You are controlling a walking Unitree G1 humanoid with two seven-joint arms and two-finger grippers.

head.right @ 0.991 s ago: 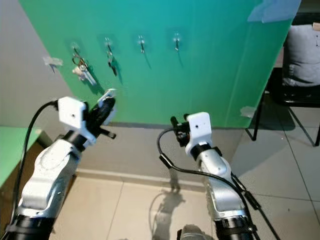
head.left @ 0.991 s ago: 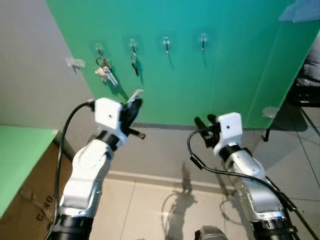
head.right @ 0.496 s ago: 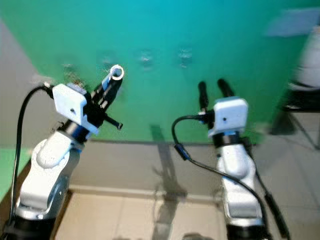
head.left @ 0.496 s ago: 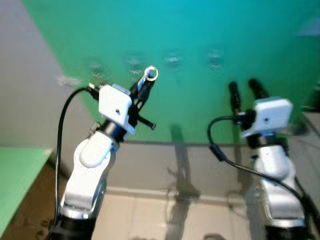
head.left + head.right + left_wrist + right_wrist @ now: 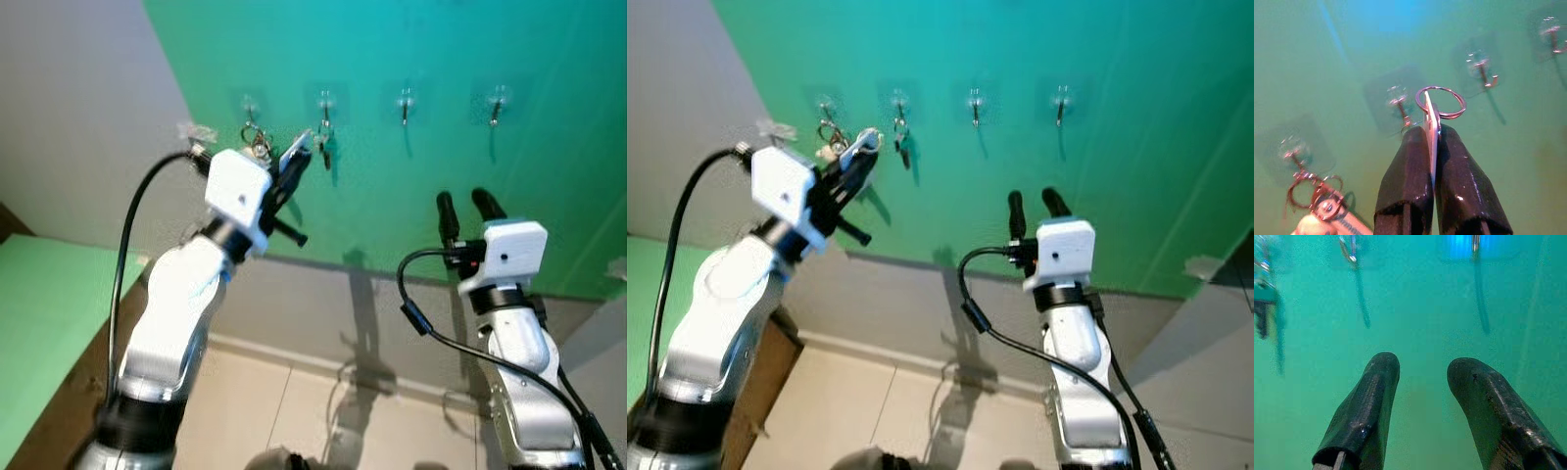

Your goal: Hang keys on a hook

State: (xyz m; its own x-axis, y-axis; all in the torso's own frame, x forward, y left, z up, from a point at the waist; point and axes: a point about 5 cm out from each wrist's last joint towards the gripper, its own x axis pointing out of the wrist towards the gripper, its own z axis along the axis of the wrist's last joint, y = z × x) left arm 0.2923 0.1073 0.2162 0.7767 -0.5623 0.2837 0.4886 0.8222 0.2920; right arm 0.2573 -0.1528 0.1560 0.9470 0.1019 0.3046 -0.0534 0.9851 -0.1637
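Green wall [image 5: 411, 59] nearer, left tool [image 5: 1431, 128] higher

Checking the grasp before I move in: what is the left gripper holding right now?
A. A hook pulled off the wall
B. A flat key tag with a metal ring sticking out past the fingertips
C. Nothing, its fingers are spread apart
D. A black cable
B: in the left wrist view the left gripper has its fingers pressed onto a thin white key tag, with the ring poking out in front of the green wall.
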